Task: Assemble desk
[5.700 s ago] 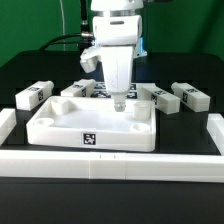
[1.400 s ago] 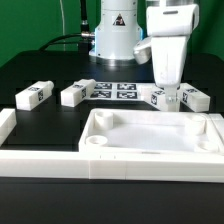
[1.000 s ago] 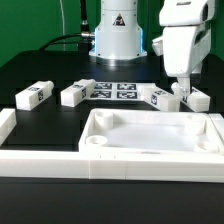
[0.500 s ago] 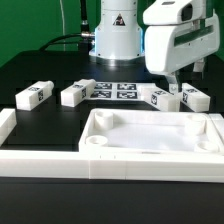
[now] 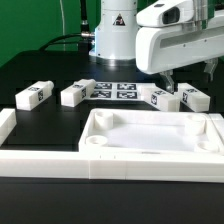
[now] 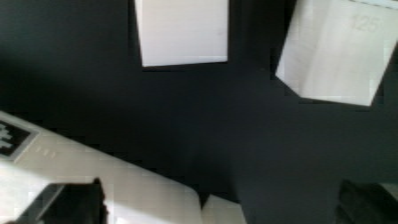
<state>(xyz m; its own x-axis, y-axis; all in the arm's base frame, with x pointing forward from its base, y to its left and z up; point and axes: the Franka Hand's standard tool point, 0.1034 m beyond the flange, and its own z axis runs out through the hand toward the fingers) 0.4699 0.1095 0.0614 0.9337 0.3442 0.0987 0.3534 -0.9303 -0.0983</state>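
The desk top point(image 5: 150, 137), a white tray with rounded recesses, lies against the front rail. Behind it, short white legs lie on the black table: two on the exterior view's left point(image 5: 33, 95) point(image 5: 75, 93) and two on its right point(image 5: 160, 98) point(image 5: 194, 98). My gripper point(image 5: 176, 80) hangs tilted above the right pair, open and holding nothing. In the wrist view two legs point(image 6: 183, 30) point(image 6: 338, 50) lie side by side well beyond my open gripper point(image 6: 217, 203). A white part point(image 6: 107, 165) with a bit of a tag crosses one corner.
The marker board point(image 5: 115, 90) lies flat between the two pairs of legs. A long white border rail point(image 5: 110, 165) runs along the front, with raised ends at both sides. The arm's base point(image 5: 115, 35) stands at the back.
The desk top has been moved forward against the front rail. The hand then went to the right legs and, over the last second, has tilted and swung over them, still open.
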